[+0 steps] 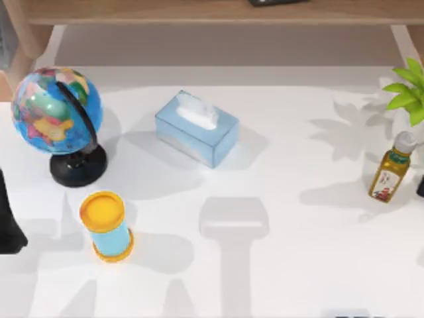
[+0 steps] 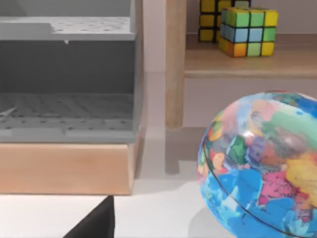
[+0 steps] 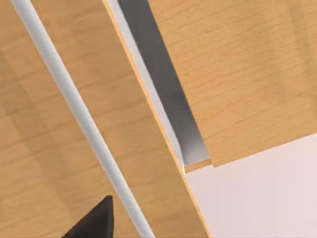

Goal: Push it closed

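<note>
Wood-grain drawer front [image 3: 74,124] with grey bar handle [image 3: 84,124] close before right end effector [image 3: 91,223]; dark gap [image 3: 163,89] beside it, so judged not fully closed, push left to do. Drawer contents hidden. Finger spread: cannot tell. Left end effector [image 2: 94,225] idles near globe [image 2: 262,163]. Tissue box [image 1: 197,128] on tabletop [image 1: 298,265] holds tissues.

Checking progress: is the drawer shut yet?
Not yet. In the right wrist view the drawer front with its white handle bar stands off the cabinet face, a dark gap between.
</note>
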